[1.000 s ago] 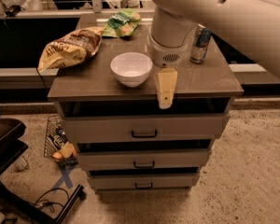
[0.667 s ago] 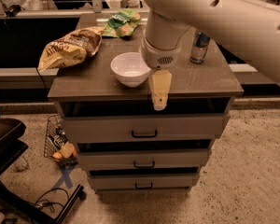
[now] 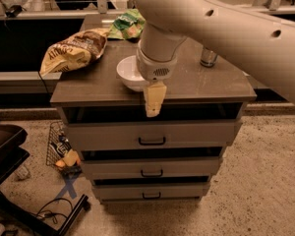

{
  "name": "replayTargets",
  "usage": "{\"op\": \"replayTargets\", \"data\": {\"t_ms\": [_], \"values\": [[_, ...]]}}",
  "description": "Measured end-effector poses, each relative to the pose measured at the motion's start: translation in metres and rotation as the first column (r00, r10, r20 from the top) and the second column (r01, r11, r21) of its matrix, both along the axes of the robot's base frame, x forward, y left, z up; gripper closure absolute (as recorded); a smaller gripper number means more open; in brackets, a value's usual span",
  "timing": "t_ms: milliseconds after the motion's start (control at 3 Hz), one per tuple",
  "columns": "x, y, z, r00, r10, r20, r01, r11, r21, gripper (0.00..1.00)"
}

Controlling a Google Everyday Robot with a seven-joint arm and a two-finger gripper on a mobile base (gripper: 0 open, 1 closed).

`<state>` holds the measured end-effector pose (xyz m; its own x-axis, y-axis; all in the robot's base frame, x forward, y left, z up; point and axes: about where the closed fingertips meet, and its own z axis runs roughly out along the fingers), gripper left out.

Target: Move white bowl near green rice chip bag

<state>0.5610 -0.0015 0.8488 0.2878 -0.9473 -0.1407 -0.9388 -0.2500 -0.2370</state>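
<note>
The white bowl (image 3: pixel 128 73) sits near the front edge of the dark cabinet top (image 3: pixel 98 82), partly hidden by my arm. The green rice chip bag (image 3: pixel 127 24) lies at the back of the top, left of centre. My gripper (image 3: pixel 154 100) hangs just right of and in front of the bowl, over the front edge, its yellowish fingers (image 3: pixel 154 96) pointing down. It is apart from the green bag.
A larger yellow-and-brown chip bag (image 3: pixel 73 50) lies at the top's left. A drink can (image 3: pixel 208 57) stands at the right, partly hidden by the arm. Drawers sit below; a wire basket (image 3: pixel 61 149) and cables lie on the floor to the left.
My arm and gripper have moved left, toward the bowl, now covering its right side. The bowl and bags have not moved.
</note>
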Motion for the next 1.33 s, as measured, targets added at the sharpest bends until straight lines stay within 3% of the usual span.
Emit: {"op": "replayTargets", "data": {"t_ms": [1000,1333], "values": [[-0.003,0.021,-0.013,0.9994,0.029,-0.021,-0.028,0.999,0.027,0.95],[-0.003,0.022,-0.013,0.9993,0.029,-0.021,-0.029,0.999,0.027,1.00]]}}
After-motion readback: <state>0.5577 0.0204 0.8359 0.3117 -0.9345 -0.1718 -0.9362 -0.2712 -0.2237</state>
